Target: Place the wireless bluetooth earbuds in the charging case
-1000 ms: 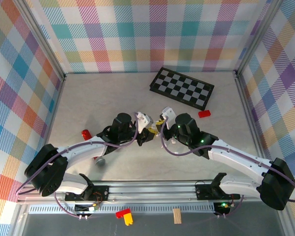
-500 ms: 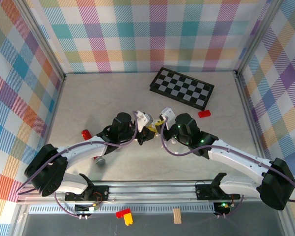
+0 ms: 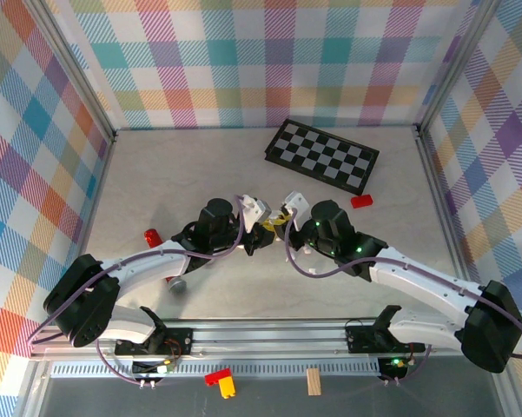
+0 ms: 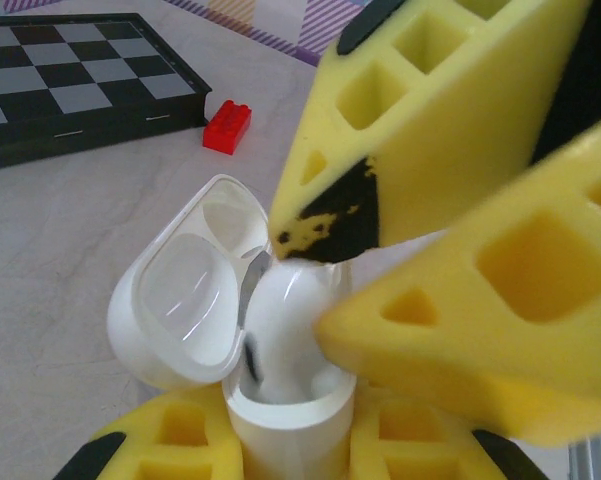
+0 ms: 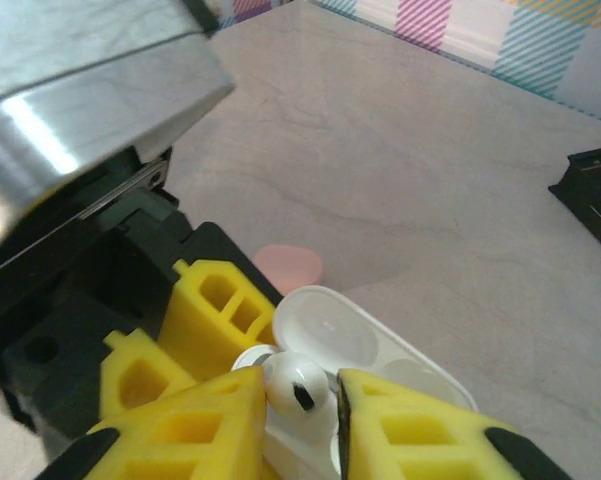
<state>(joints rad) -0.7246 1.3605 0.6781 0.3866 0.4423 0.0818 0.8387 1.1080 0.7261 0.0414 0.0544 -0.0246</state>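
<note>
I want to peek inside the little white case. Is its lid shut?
No, the charging case has its lid swung open, with a white earbud poking up from it.

A black-and-white checkerboard (image 3: 322, 155) lay toward the far side of the grey worktop (image 3: 156, 165), a small red block (image 3: 361, 201) just beside its corner.

A: What sits at lower centre?
B: A white case (image 4: 185, 300), lid open leftward, pinched by the left gripper (image 4: 285, 455) at the bottom edge
A: Inside it?
B: An earbud (image 4: 285, 325), the right gripper (image 4: 315, 275) flanking it from upper right
</note>
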